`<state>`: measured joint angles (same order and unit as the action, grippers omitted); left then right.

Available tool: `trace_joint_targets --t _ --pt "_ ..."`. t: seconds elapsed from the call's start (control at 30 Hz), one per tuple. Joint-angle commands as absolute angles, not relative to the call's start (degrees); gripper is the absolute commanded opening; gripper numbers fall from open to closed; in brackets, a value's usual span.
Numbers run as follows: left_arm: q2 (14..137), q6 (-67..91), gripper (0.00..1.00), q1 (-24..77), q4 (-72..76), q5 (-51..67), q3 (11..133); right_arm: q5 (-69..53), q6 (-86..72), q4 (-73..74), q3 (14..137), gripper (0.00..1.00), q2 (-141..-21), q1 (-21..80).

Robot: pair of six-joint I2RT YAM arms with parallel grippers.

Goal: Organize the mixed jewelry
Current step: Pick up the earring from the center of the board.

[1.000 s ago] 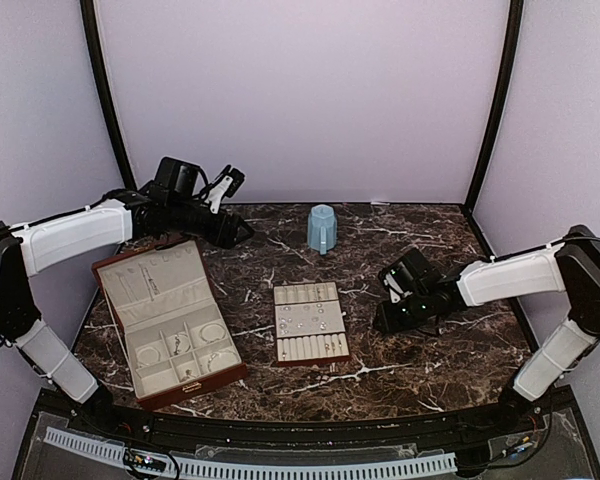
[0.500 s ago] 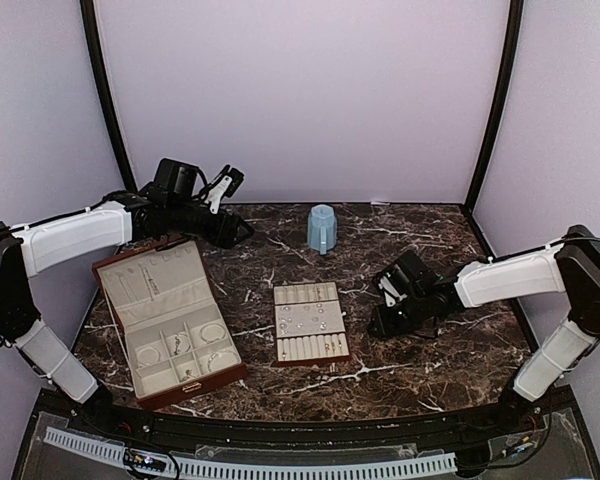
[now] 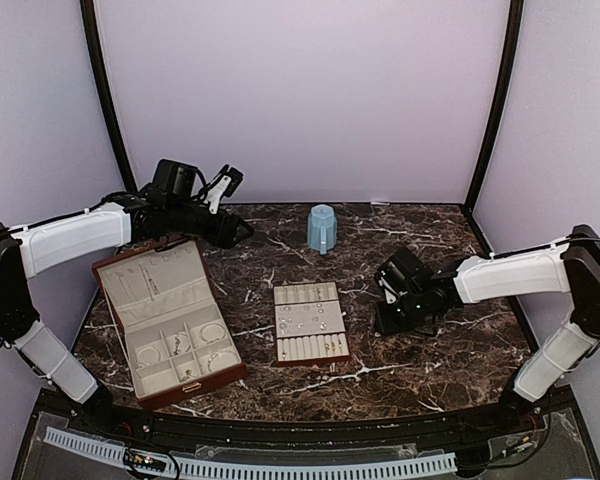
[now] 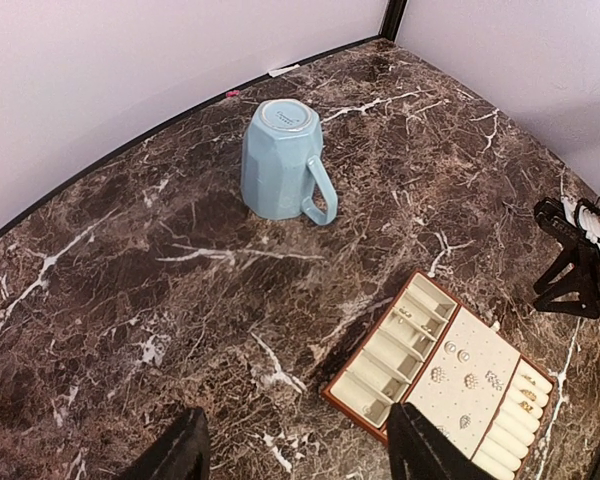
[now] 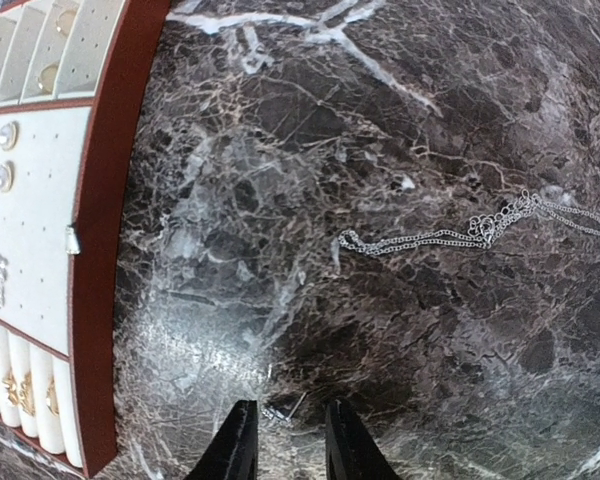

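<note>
A small silver jewelry piece [image 5: 285, 412] lies on the marble between the fingertips of my right gripper [image 5: 288, 440], whose jaws stand narrow but apart around it. A thin silver chain [image 5: 430, 238] lies loose farther out. The cream slotted tray [image 3: 310, 322] holds studs [image 4: 467, 380] and rings, and its brown rim [image 5: 105, 250] is left of my right gripper [image 3: 383, 322]. The open reddish-brown box [image 3: 170, 320] holds a bracelet hoop [image 3: 213, 333] and small pieces. My left gripper [image 4: 300, 445] hovers open and empty above the table at the back left [image 3: 242, 230].
A light blue mug [image 3: 322, 229] stands upside down at the back centre, also in the left wrist view [image 4: 280, 160]. Lilac walls close in the table on three sides. Bare marble lies between the mug and the tray.
My right gripper has crept slightly left toward the tray and its jaws have narrowed around the small silver piece. The left arm has not moved.
</note>
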<state>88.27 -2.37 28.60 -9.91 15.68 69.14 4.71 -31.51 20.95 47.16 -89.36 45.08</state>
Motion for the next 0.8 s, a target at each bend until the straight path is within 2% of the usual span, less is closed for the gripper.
trace_joint_targets --t 0.0,0.77 --pt "86.4 -2.3 0.63 28.1 -10.8 16.2 67.9 4.9 -29.7 22.0 48.8 0.21 -90.0 45.4" --pt "86.9 -2.1 0.63 28.1 -10.7 16.6 67.9 4.7 -24.4 23.9 52.3 0.16 -94.7 47.1"
